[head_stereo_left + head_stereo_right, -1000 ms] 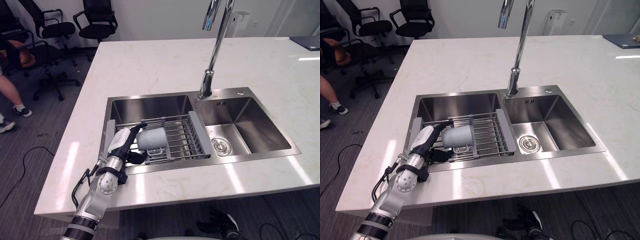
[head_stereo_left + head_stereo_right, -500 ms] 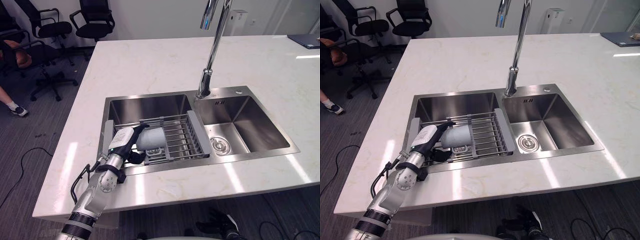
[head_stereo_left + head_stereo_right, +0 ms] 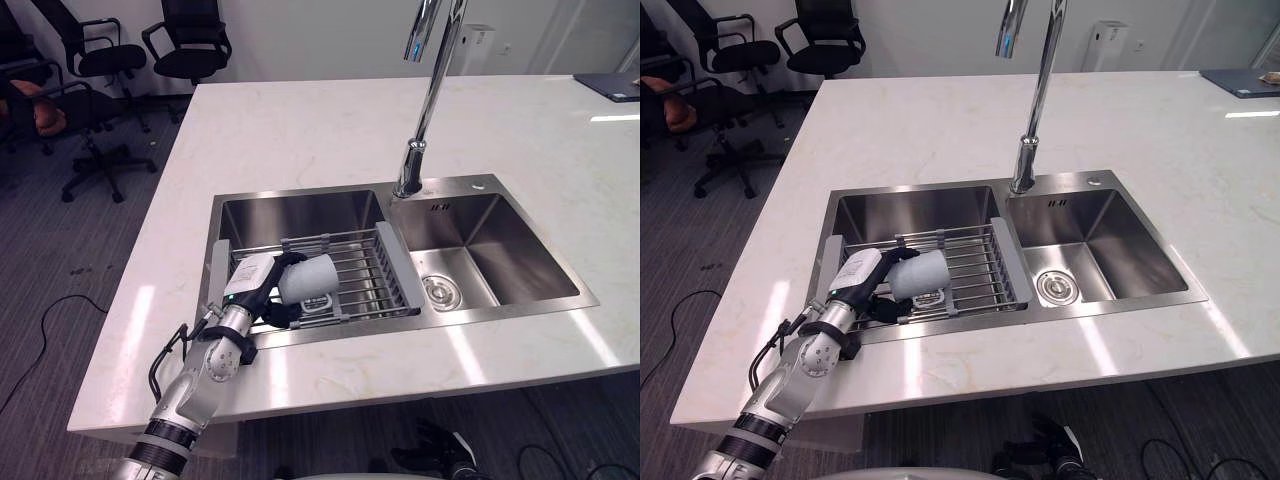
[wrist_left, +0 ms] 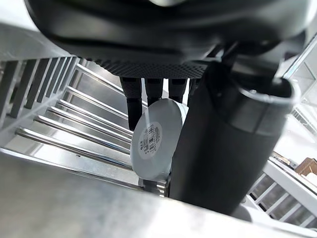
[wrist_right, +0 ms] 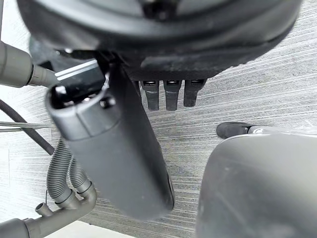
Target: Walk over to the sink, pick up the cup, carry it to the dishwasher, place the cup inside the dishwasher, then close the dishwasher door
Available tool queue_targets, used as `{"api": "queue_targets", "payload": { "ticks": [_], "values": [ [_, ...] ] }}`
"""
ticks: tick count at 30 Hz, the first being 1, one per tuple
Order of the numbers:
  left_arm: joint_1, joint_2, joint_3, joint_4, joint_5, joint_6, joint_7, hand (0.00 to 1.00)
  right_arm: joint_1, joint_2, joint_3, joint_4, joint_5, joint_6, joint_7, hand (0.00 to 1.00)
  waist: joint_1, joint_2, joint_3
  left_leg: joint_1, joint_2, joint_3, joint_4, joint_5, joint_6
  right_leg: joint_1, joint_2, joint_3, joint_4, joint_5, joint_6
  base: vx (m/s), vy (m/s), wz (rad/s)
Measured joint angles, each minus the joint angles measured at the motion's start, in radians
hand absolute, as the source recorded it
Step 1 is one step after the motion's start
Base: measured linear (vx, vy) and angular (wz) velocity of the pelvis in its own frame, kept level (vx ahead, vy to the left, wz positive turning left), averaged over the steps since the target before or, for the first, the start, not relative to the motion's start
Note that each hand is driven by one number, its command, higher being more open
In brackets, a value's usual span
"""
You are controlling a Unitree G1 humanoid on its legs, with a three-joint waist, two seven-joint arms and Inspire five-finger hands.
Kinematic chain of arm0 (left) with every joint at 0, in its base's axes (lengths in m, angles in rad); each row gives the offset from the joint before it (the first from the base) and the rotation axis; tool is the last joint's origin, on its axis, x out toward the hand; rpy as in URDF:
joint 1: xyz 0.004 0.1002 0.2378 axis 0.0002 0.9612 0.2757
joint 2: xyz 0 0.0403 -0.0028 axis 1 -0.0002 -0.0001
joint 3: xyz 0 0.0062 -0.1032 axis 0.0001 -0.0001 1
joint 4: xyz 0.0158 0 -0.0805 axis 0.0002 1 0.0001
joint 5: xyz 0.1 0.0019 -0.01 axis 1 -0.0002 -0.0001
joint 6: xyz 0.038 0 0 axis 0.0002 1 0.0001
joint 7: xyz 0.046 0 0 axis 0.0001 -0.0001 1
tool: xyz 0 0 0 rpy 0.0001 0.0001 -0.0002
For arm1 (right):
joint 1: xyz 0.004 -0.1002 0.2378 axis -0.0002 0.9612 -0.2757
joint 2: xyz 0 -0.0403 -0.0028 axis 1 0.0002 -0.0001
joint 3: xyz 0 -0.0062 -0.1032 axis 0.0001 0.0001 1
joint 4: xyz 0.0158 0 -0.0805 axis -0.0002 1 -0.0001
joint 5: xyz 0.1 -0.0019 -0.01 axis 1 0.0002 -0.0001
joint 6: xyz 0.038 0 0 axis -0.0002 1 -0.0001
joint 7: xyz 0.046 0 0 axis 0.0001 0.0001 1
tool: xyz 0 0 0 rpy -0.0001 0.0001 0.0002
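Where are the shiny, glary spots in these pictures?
Left eye view: white light streaks glare on the countertop along its front. Right eye view: the faucet gleams. Left wrist view: the rack bars shine beside the cup.

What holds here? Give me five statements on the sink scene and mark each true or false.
1. The cup stands upright. False: it is on its side over the rack.
2. The left hand is curled round the cup. True.
3. The rack sits over the right basin. False: it sits over the left basin.
4. A drain shows in the right basin. True.
5. The right hand holds the cup. False: it hangs over the floor and holds nothing.
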State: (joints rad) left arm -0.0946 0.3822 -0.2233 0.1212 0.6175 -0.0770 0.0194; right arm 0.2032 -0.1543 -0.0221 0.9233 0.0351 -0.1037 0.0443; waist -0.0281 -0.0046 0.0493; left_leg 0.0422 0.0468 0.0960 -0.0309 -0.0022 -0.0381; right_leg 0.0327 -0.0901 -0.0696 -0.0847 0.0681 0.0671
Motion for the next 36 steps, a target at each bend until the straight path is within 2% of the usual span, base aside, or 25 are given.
{"api": "queue_targets", "payload": {
  "ticks": [13, 22, 30, 36],
  "values": [
    [0.014, -0.040, 0.024, -0.003, -0.168, 0.015, 0.027, 0.30, 0.002, 0.002, -0.011, 0.011, 0.001, 0.004, -0.002, 0.90, 0.003, -0.001, 0.000, 0.000, 0.000, -0.001, -0.002, 0.000, 0.000, 0.001, 0.000, -0.001, 0.000, 0.001, 0.001, -0.01, -0.002, 0.00],
    [0.085, -0.127, 0.021, -0.195, -0.368, -0.003, 0.060, 0.30, 0.002, 0.004, -0.015, 0.010, 0.006, 0.005, -0.004, 0.90, 0.005, 0.000, 0.000, 0.006, 0.002, 0.002, 0.004, 0.000, 0.000, 0.002, 0.001, 0.004, 0.016, -0.002, -0.003, 0.00, 0.000, -0.01],
    [0.159, -0.225, 0.021, -0.381, -0.530, -0.038, 0.098, 0.30, 0.013, 0.011, -0.041, 0.009, 0.013, 0.005, -0.012, 0.90, 0.012, 0.003, -0.006, 0.019, 0.007, 0.032, 0.009, -0.008, -0.001, -0.027, 0.002, 0.042, 0.089, -0.036, 0.004, -0.03, 0.003, -0.10],
    [0.210, -0.269, 0.021, -0.446, -0.619, -0.058, 0.110, 0.30, 0.022, 0.011, -0.041, 0.009, 0.020, 0.005, -0.024, 0.90, 0.012, 0.005, -0.019, 0.017, 0.008, 0.056, 0.031, -0.030, 0.002, -0.037, 0.003, 0.066, 0.099, -0.040, 0.007, 0.00, 0.008, -0.12]
  ]
}}
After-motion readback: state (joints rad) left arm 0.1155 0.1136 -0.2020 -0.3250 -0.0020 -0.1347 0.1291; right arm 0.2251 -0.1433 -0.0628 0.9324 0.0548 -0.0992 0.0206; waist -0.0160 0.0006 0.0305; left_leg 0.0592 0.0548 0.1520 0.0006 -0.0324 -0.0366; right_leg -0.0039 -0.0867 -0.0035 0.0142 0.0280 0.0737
